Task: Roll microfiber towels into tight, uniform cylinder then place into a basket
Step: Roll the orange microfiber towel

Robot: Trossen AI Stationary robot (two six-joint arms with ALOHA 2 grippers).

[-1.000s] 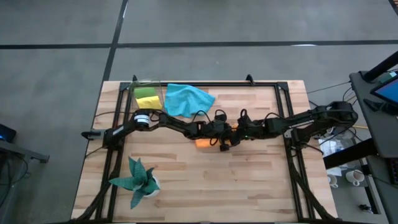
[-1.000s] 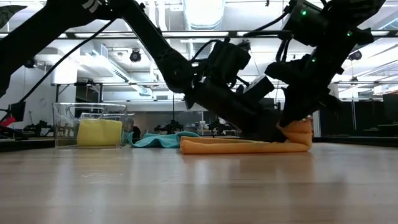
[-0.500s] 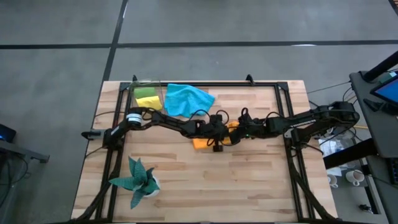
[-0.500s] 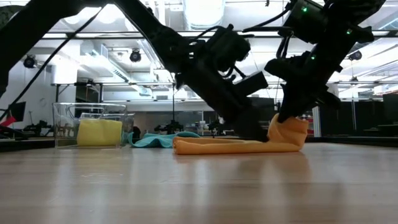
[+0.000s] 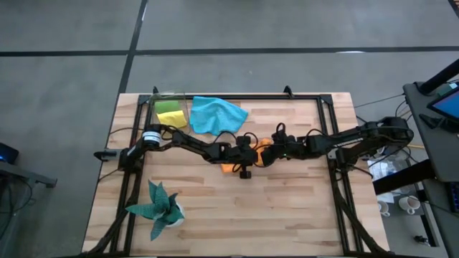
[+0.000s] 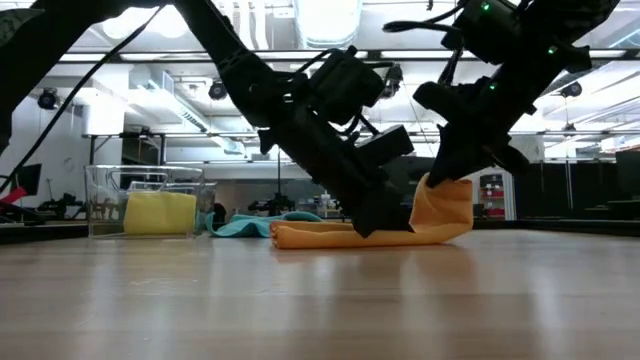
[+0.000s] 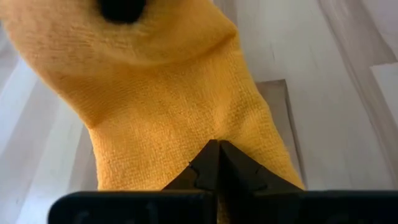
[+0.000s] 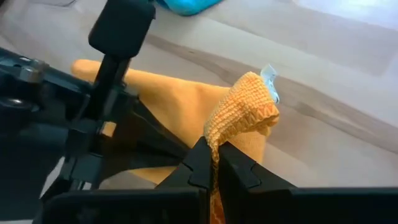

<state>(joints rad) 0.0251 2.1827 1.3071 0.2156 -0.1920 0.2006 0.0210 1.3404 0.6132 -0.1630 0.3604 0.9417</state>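
Note:
An orange towel [image 5: 228, 168] lies as a long folded strip on the table's middle [image 6: 320, 235]; its right end [image 6: 447, 205] stands up from the wood. My left gripper [image 7: 217, 149] is shut, with its tips down on the flat strip [image 6: 368, 226]. My right gripper [image 8: 214, 154] is shut on the raised end, coming from above [image 6: 440, 178]. A blue towel [image 5: 216, 115] lies spread at the far side. The clear basket [image 5: 172, 97] at the far left holds a yellow towel [image 6: 160, 213] and a green one [image 5: 169, 107]. My left gripper presses its shut fingertips [image 7: 208, 163] down on the flat strip's top [image 7: 186, 118], slanting down from the table's left. The strip lies on the wood under them. My right gripper pinches the towel's right end [image 8: 233, 118] between its two fingers, just a thin bit of the cloth. It slants down from the right. That end is lifted and curves down to the part lying on the table; a white tag [image 8: 269, 76] sticks out of it.
A dark teal plant [image 5: 159, 208] in a white pot stands near the front left. A black metal frame [image 5: 237, 98] runs round the table's edges. Bare wood lies in front of the orange towel.
My left gripper has gone toward the table's left edge, still shut, and the orange strip has slid left along the wood with it. My right gripper has kept its hold on the right end, which now stands taller above the table.

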